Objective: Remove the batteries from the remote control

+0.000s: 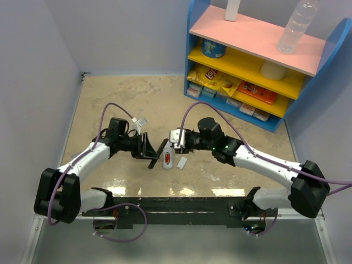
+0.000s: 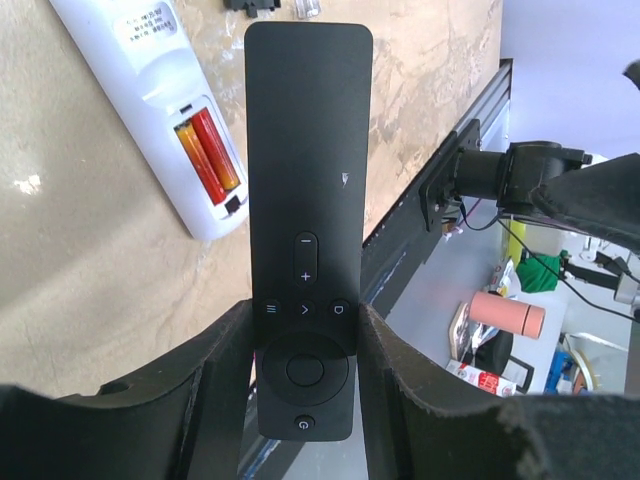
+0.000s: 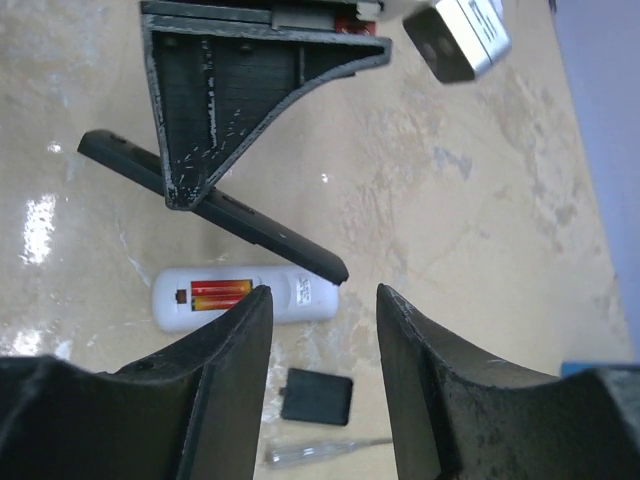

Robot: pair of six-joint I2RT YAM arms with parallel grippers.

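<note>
My left gripper [image 2: 303, 320] is shut on a black remote control [image 2: 307, 180], held off the table with its button face toward the wrist camera. In the top view the left gripper [image 1: 153, 151] holds this remote [image 1: 162, 150] tilted. A white remote [image 2: 150, 90] lies on the table with its back open. Two orange-red batteries [image 2: 208, 155] sit side by side in its compartment. They also show in the right wrist view [image 3: 220, 293]. My right gripper [image 3: 322, 295] is open and empty, hovering above the white remote [image 3: 300, 297] near the black remote's free tip [image 3: 335, 270]; it also shows in the top view [image 1: 171, 140].
A small black cover plate [image 3: 317, 396] and a thin clear stick-like item [image 3: 325, 450] lie on the table near the white remote. A small white plate [image 1: 182, 163] lies beside the white remote [image 1: 167, 160]. A shelf unit [image 1: 247, 66] with snacks and a bottle stands at the back right.
</note>
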